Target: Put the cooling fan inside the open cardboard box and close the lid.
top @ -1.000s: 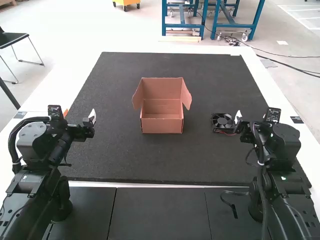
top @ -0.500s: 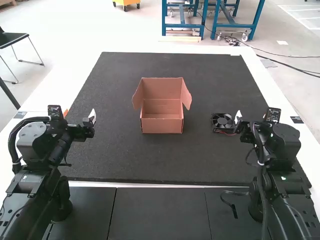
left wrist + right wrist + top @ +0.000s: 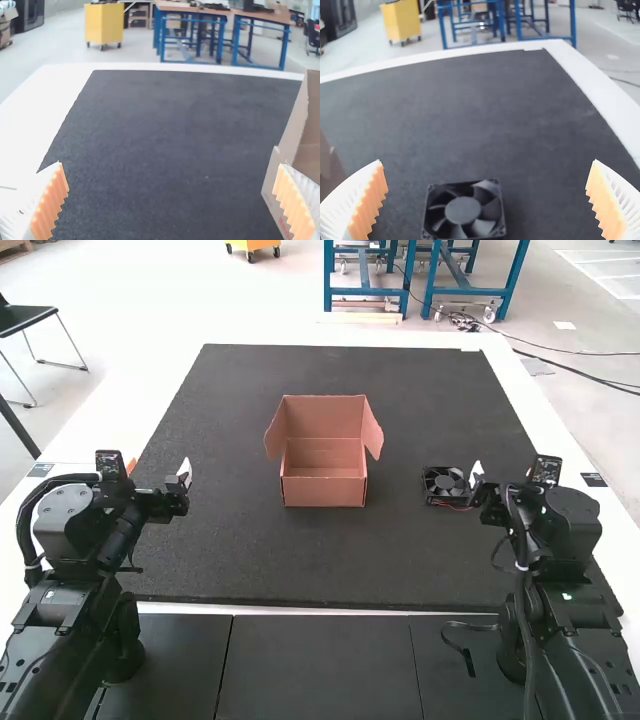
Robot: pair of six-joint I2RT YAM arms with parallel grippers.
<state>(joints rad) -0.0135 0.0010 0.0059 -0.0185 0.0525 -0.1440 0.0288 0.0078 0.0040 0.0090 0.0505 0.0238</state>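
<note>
Cardboard box (image 3: 323,462) and fan (image 3: 446,483) lay unmoved over the last second, the fan just ahead of and between the right gripper's (image 3: 485,205) wide-open, empty jaws, the box off to one side of the left gripper's (image 3: 170,210) equally open, empty jaws; pickup had not begun.

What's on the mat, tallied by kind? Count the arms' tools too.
cardboard box: 1
cooling fan: 1
tools: 2 (left tool, right tool, both open)
Total: 4
</note>
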